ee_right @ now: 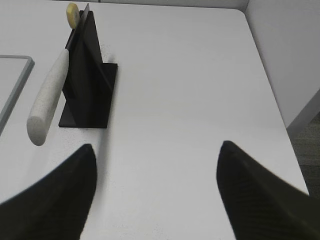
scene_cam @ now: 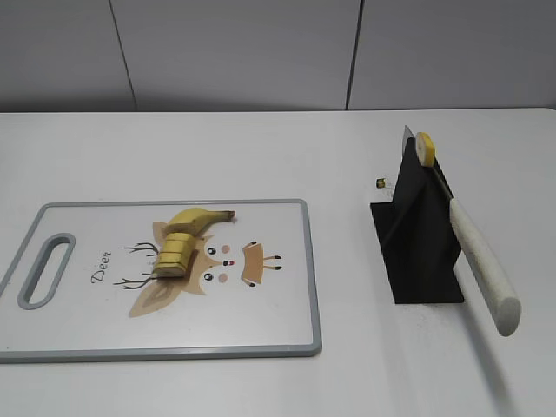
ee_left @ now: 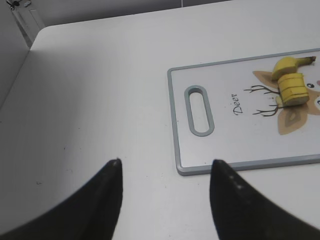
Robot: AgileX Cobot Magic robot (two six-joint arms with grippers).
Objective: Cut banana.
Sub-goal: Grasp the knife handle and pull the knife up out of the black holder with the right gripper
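Note:
A banana (scene_cam: 193, 221) lies on the white cutting board (scene_cam: 261, 321) with several slices (scene_cam: 175, 254) cut at its near end; it also shows in the left wrist view (ee_left: 286, 65). A white-handled knife (scene_cam: 482, 265) rests in a black stand (scene_cam: 417, 243), with a banana slice (scene_cam: 425, 148) stuck near the top of its blade. The knife (ee_right: 47, 102) and stand (ee_right: 87, 85) show in the right wrist view. My left gripper (ee_left: 165, 165) is open and empty over bare table left of the board. My right gripper (ee_right: 156, 150) is open and empty, right of the stand. Neither gripper shows in the exterior view.
The board (ee_left: 230, 165) has a grey rim and a handle slot (ee_left: 199, 111) at its left end. A tiny dark object (scene_cam: 380, 182) lies on the table behind the stand. The table's right edge (ee_right: 270, 85) drops off beside my right gripper.

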